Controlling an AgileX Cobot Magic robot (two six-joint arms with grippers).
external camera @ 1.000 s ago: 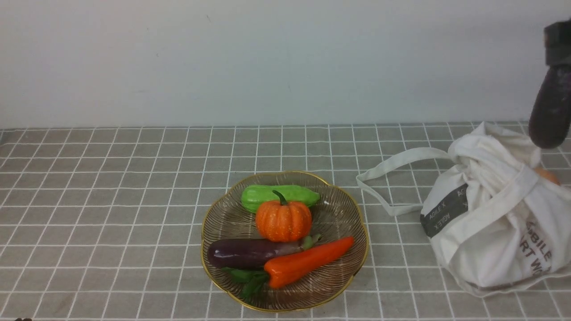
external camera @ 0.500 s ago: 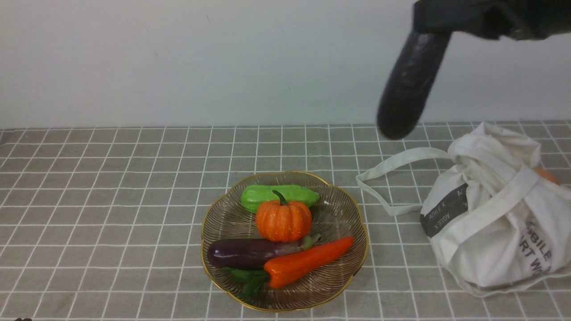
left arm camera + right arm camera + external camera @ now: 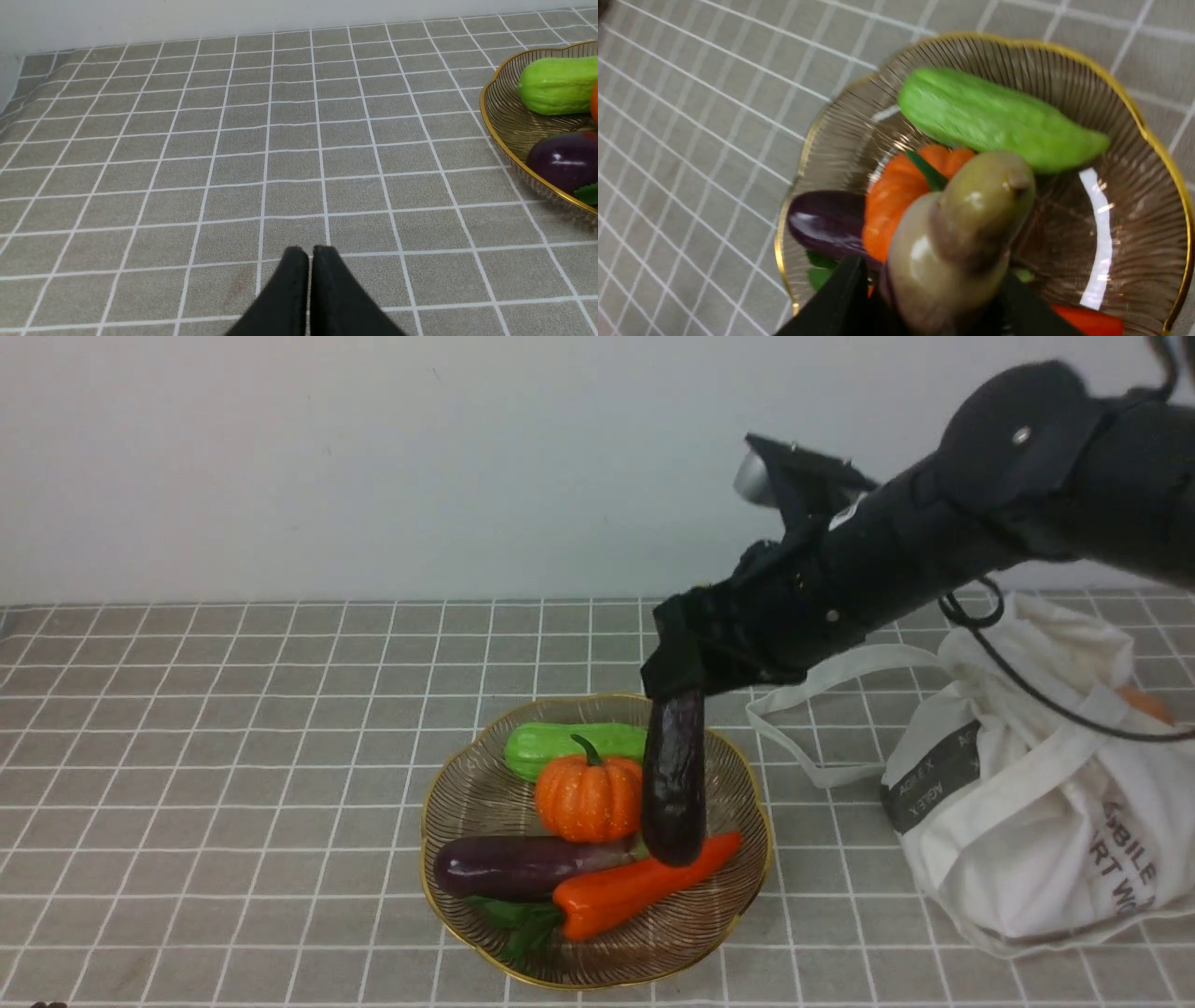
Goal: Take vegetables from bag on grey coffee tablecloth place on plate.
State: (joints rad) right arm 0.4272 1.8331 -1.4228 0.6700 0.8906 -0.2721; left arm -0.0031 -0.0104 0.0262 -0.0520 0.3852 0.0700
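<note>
Since 0.5 s ago, the right tool (image 3: 677,683) has moved left and down and now hangs over the plate (image 3: 719,784). It grips an eggplant (image 3: 672,784) by the top end. This eggplant hangs upright beside the pumpkin (image 3: 590,798), its tip at the carrot (image 3: 635,889); contact cannot be confirmed. The second eggplant (image 3: 513,865) and the gourd (image 3: 551,747) lie in the plate. The bag (image 3: 1027,840) slumps on the cloth (image 3: 233,756), right of the plate. The left tool (image 3: 309,252) is closed and empty over bare cloth

Light even, bright, diffuse; front view sharp, thin shadow under bag (image 3: 1027,859) toward 6 o'clock; right wrist view smeared, held eggplant (image 3: 962,233) out of focus; white glare streak on plate (image 3: 1134,233).
</note>
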